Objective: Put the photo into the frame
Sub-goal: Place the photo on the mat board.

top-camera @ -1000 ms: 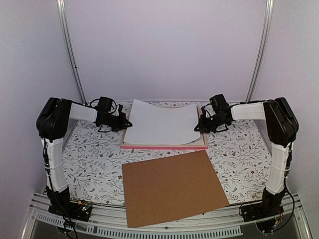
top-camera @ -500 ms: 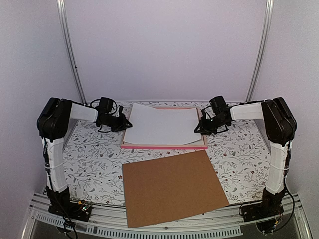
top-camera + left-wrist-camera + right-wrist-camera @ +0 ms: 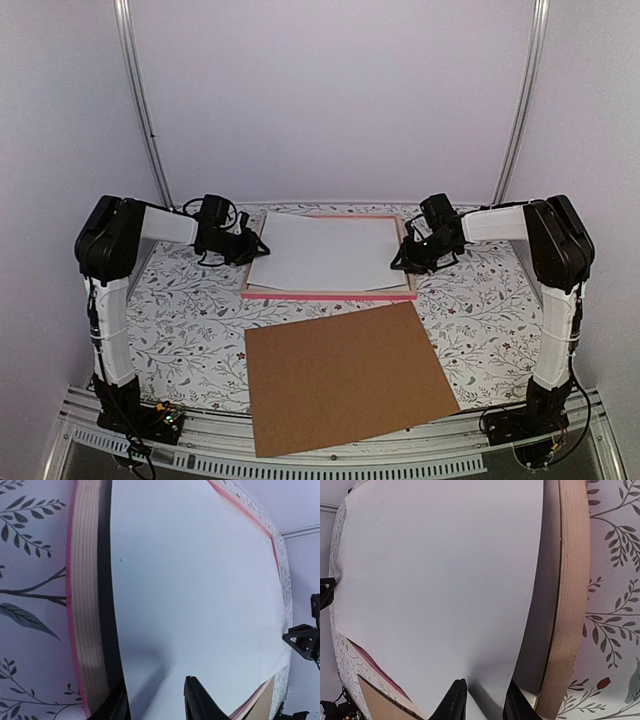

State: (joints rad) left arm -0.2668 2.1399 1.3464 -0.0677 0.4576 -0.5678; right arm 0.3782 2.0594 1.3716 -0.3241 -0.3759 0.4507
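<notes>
The photo [image 3: 325, 252] shows only its plain white side and lies nearly flat inside the pink frame [image 3: 330, 295] at the back middle of the table. My left gripper [image 3: 252, 250] is at the photo's left edge, with its jaws apart, one finger [image 3: 200, 702] over the sheet and the other by its edge. My right gripper [image 3: 398, 258] is at the photo's right edge, also with its jaws apart and one finger [image 3: 455, 702] low over the sheet and the other by its edge. The frame's wooden inner side [image 3: 87, 605] shows in the left wrist view and in the right wrist view [image 3: 570, 595].
A plain brown backing board [image 3: 345, 375] lies in front of the frame, reaching to the table's near edge. The tablecloth [image 3: 185, 310] has a leaf pattern. Two metal poles [image 3: 140, 100] rise at the back corners.
The photo was held up and bowed above the frame. It has come down and flattened into the frame, and both grippers have lowered with it.
</notes>
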